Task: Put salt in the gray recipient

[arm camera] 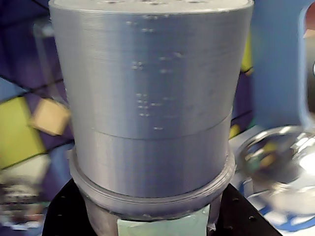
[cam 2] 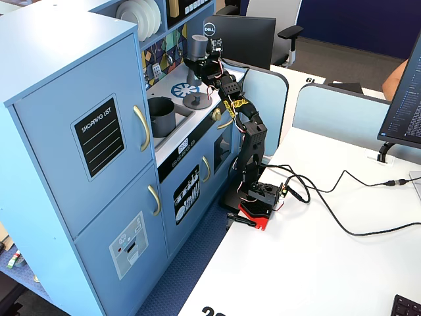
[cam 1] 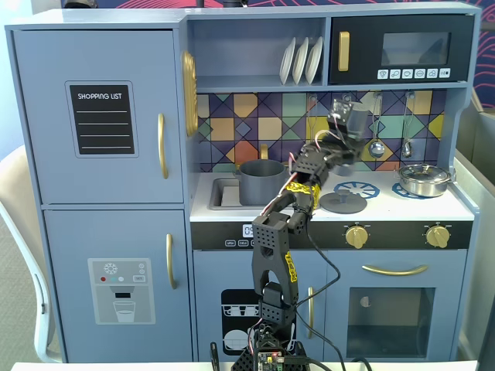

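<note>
Fixed view, front: gripper (cam 1: 349, 122) held salt (cam 1: 358, 117) raised over stove, fingers pinching it; gray recipient (cam 1: 261, 180) sat at sink, well apart leftward. Risk: long sideways carry, shaker might slip.

Wrist view: salt (arm camera: 150, 98) filled frame, cap up; shiny pan (arm camera: 280, 160) near, lower right. Risk: low swing might clip something.

Other fixed view: lid (cam 2: 197, 101) lay between shaker (cam 2: 199, 46) and recipient (cam 2: 161, 116). Risk: early tilt, salt missing pot.
</note>
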Tool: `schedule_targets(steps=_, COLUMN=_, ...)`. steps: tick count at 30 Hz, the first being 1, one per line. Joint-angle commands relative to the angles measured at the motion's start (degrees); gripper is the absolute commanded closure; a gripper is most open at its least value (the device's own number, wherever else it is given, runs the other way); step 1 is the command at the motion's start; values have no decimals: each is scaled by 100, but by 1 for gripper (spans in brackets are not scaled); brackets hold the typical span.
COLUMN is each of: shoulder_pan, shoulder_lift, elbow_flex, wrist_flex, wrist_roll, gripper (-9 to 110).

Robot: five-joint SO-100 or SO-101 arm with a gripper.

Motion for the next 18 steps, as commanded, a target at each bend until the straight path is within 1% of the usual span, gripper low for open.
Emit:
schedule_targets(steps=1, shoulder_pan=-554, shoulder_lift=668, elbow_flex=-923, wrist_flex=527, wrist_roll=396, gripper=101)
schedule_targets(steps=5, shoulder_pan=-1072, shoulder_lift=879, elbow_flex=-940, wrist_flex=677, wrist_roll=580, gripper=101)
schedule_targets(steps=9, shoulder_pan=-1582, shoulder_lift=993, elbow_flex=-976, wrist_flex=844, wrist_roll=1020, gripper=101)
schedule_targets(steps=18, shoulder_pan=-2399, shoulder_lift=1037, elbow_flex=-967, wrist_flex=1354, wrist_roll=2514, gripper=101)
